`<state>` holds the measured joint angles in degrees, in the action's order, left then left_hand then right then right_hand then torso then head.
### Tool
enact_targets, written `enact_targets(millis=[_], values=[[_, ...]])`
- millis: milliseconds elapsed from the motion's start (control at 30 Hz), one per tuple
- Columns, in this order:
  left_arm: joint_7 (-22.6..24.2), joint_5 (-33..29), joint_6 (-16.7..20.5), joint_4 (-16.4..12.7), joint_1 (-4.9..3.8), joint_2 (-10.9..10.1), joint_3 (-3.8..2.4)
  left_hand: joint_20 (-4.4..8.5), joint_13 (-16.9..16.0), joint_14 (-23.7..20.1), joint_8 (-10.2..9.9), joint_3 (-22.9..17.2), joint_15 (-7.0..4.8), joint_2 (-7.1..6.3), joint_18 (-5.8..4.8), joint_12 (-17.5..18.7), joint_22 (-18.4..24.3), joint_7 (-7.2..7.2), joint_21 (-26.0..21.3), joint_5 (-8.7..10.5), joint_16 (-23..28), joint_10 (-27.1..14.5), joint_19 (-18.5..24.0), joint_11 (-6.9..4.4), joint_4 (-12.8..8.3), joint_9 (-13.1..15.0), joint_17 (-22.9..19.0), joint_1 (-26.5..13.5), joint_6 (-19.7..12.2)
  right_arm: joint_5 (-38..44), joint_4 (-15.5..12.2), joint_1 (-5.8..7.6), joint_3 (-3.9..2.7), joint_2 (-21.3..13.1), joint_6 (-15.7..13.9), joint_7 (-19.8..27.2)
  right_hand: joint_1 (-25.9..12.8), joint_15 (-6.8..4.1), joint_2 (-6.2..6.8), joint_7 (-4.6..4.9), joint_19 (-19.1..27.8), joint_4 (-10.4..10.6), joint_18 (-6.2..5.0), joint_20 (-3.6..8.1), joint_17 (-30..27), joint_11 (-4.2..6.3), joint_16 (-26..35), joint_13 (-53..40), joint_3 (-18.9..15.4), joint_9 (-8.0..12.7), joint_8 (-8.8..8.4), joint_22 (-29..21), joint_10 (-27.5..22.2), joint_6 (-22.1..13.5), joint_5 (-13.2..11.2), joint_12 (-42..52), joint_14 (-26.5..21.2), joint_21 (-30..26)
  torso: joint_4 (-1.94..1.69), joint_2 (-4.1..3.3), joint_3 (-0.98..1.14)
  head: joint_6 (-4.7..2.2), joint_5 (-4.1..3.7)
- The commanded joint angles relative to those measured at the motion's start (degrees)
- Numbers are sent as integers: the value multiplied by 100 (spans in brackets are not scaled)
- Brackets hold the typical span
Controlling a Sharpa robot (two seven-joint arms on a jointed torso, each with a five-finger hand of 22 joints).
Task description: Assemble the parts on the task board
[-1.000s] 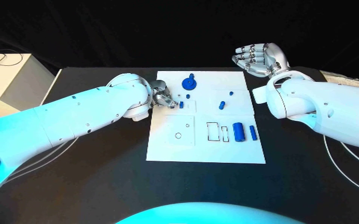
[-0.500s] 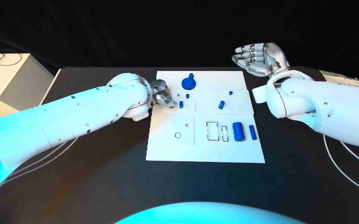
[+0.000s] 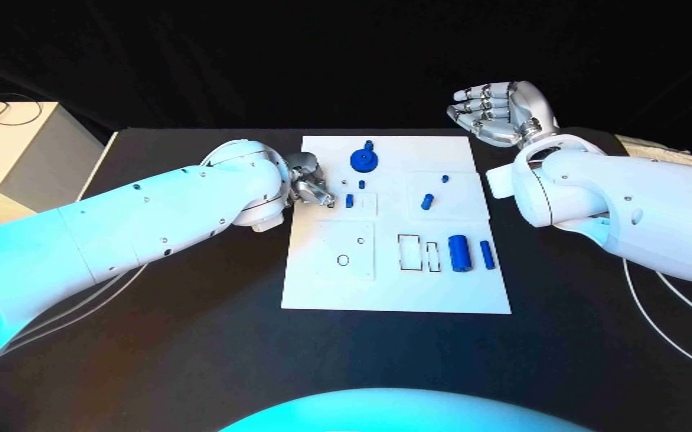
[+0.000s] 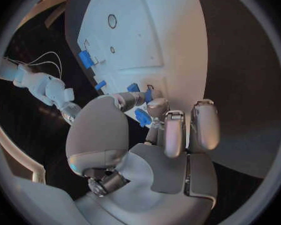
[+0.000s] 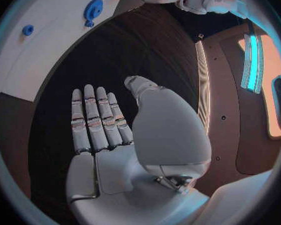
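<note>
L hand point(image 3: 307, 180): at task board point(image 3: 397, 282) left edge, fingertips just left of a small blue part point(image 4: 142, 117).
R hand point(image 3: 498, 112): up off the desk point(image 3: 173, 352) beyond the board's far right corner, fingers straight and close together, holding nothing.
Board: mid desk.
Other parts: round blue piece point(image 3: 366, 160) near far edge; blue cylinder point(image 3: 460, 253) and slim blue bar point(image 3: 488, 255) side by side on right.

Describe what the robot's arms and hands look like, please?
Both arms are smooth, rounded white shells dotted with small dark screw holes. Each ends in a silver metal hand, the left hand and the right hand, with jointed fingers and pale pads along them. A broad grey-white cover sits over the thumb base. Thin white cables trail on the table beside each arm.
</note>
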<state>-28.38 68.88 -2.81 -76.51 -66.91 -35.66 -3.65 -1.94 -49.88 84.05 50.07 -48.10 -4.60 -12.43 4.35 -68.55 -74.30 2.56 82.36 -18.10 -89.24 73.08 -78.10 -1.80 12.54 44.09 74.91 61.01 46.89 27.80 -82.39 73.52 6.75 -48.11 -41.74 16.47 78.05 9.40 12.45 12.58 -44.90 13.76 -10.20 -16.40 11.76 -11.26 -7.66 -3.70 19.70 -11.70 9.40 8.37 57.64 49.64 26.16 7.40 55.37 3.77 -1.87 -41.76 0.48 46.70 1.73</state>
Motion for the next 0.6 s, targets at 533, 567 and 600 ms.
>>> enact_targets(millis=[533, 567, 600], values=[[-88, -198, -374, 58, 23, 19, 14, 23, -28, 576, 25, -1084, -11, 27, -47, -49, -11, -3, 25, -44, -41, 54, -35, 12, -1078, 6, 1448, -60, 54, 37, -9, -2, -2, 7, 76, 73, -15, 15, -34, 217, 20, -25, -27, 1, -19, -11, 42, 7, 23, 10, -45, -26, 33, 42, 46, -40, 43, -3, 2, 4, 16, 61, -1], [-88, -205, -374, 59, 23, 21, 15, 23, -28, 576, 25, -1084, -11, 27, -47, -49, -11, -3, 25, -44, -41, 54, -35, 12, -1078, 6, 1448, -60, 54, 37, -9, -2, -2, 7, 76, 73, -15, 15, -34, 217, 20, -25, -27, 1, -19, -11, 42, 7, 23, 10, -45, -26, 33, 42, 46, -40, 43, -3, 5, 4, 16, 61, -1], [-88, -213, -374, 60, 23, 22, 16, 23, -18, 576, 25, -1084, -11, 26, -46, -44, -10, -2, 25, -42, -40, 52, -34, 12, -1082, 7, 1447, -67, 55, 37, -9, -2, -2, 8, 76, 74, -15, 15, -34, 217, 20, -25, -27, 1, -19, -11, 42, 7, 23, 10, -45, -26, 33, 42, 46, -40, 43, -3, 5, 4, 17, 61, -1]])
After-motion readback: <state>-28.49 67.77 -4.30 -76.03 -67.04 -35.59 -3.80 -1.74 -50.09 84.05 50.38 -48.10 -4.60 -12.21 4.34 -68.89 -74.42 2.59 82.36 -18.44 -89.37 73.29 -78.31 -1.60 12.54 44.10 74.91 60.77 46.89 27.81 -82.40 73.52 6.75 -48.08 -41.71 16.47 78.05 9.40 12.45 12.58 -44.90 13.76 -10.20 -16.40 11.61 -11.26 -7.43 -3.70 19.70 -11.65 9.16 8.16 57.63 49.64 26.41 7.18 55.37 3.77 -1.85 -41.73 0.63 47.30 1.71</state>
